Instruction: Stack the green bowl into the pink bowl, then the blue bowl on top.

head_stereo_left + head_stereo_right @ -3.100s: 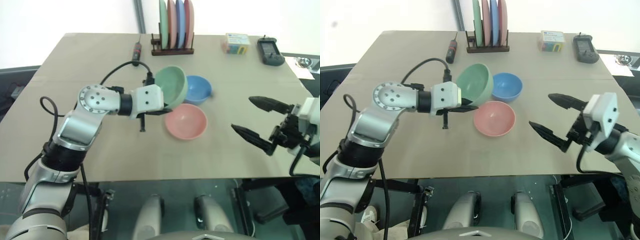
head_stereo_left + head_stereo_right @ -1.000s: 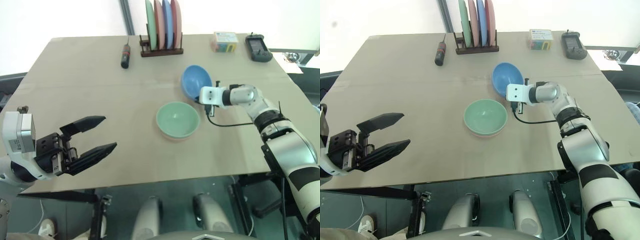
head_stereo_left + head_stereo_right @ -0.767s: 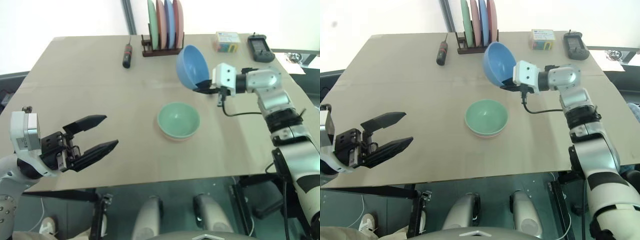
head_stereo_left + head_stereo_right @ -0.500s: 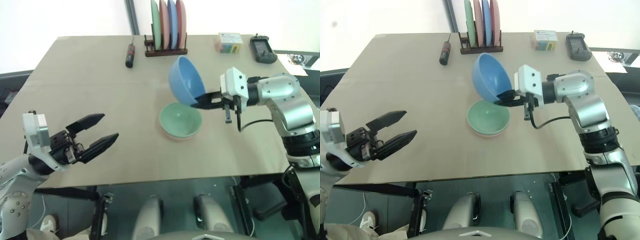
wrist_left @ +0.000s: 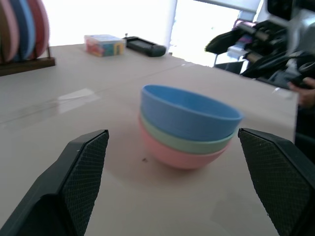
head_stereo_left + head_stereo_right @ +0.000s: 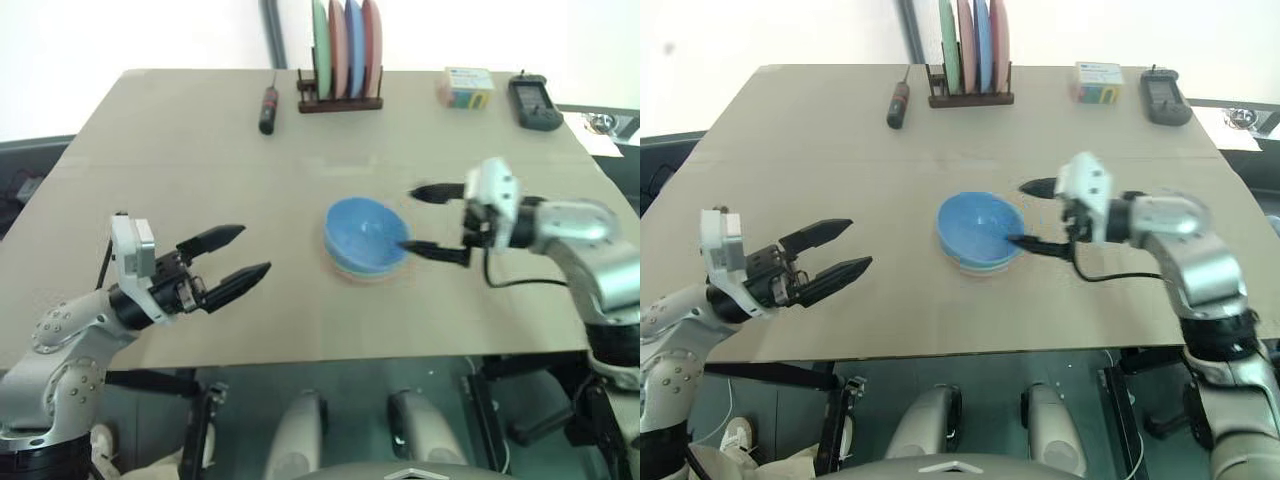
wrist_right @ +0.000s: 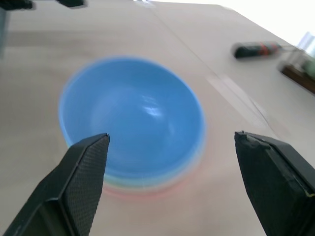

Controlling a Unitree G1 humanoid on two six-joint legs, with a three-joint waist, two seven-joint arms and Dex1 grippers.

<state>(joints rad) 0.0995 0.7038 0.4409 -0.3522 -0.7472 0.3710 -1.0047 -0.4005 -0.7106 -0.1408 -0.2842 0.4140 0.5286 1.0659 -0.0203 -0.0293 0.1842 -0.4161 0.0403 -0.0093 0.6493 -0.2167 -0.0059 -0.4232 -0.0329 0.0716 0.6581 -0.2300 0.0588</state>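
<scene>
The blue bowl (image 6: 366,232) sits on top of a stack in the middle of the table. Under it show the rim of the green bowl (image 5: 187,143) and, at the bottom, the pink bowl (image 5: 179,157). My right gripper (image 6: 428,222) is open just to the right of the stack, one finger behind and one in front, holding nothing. My left gripper (image 6: 237,255) is open near the table's front left, well apart from the bowls and pointing toward them.
A wooden rack (image 6: 343,100) with upright plates stands at the back edge. A screwdriver (image 6: 268,108) lies to its left. A small colourful box (image 6: 465,87) and a black device (image 6: 530,102) sit at the back right.
My right gripper brought the blue bowl down onto the green bowl, let go, opened and drew back to the right. The left arm shifted slightly to the right.
</scene>
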